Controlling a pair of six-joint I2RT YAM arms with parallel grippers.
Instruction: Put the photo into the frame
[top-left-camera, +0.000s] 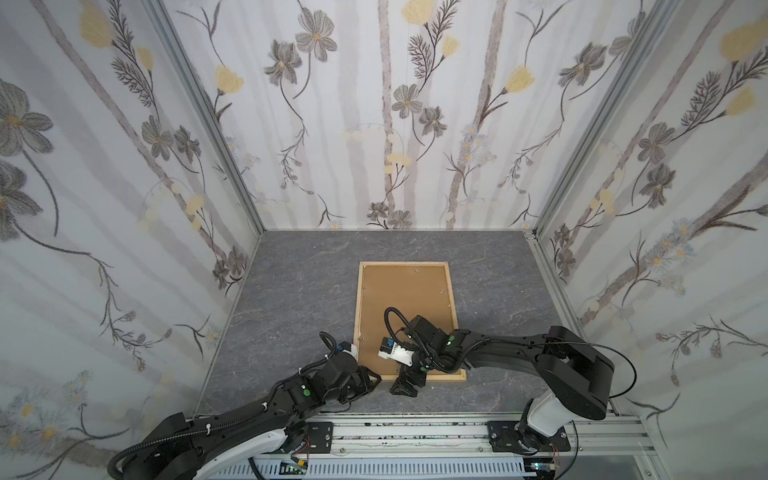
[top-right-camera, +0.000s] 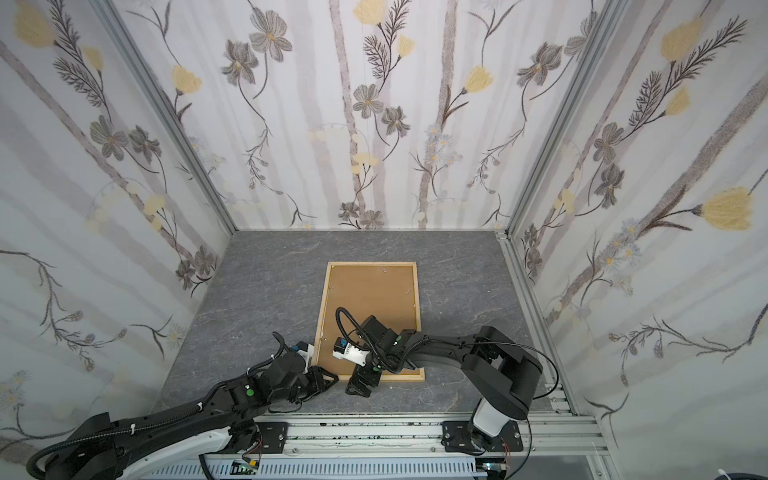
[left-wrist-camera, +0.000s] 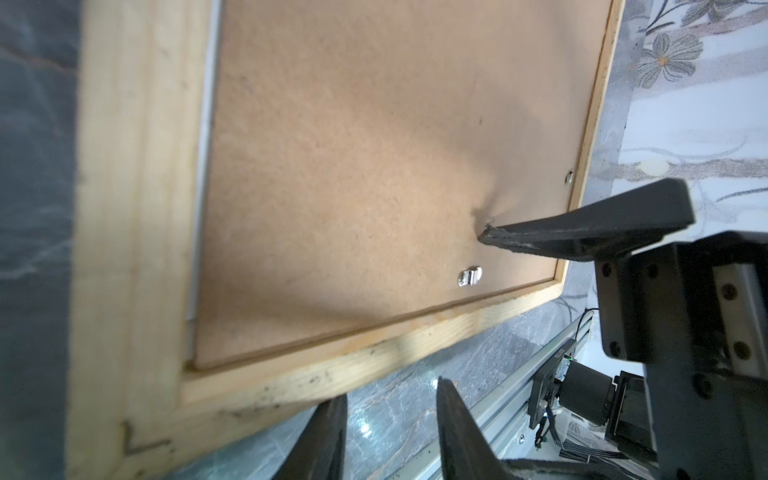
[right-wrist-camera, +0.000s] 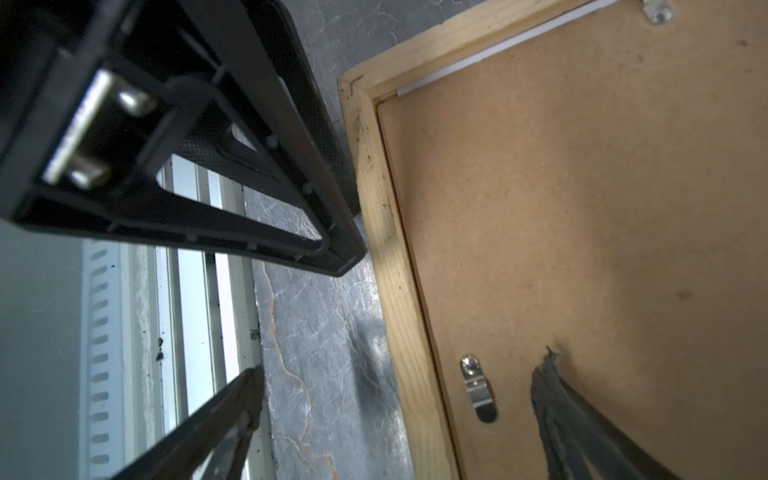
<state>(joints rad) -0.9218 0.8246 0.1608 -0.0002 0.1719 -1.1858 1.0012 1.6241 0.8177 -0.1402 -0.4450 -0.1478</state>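
– Two grippers are down by the frame (left-wrist-camera: 137, 208). So where's the photo (left-wrist-camera: 203, 166)?
– Only a thin white sliver shows, tucked between the frame's wooden strip and the backing panel (left-wrist-camera: 353, 166), off to one side of the left gripper (left-wrist-camera: 390, 390).
– Is that one holding anything?
– No. Its fingers (left-wrist-camera: 461, 432) stand partly apart with nothing between them, just outside the frame's near strip, over the table (left-wrist-camera: 490, 349).
– And the right gripper (right-wrist-camera: 403, 365)?
– Spread wide, and empty as well. One fingertip (right-wrist-camera: 548, 382) presses down on the backing panel (which sits inside the frame), right beside a small metal clip (right-wrist-camera: 478, 386). The other finger hangs beyond the frame's edge, above the table. The wooden strip runs between the two, touched by neither.
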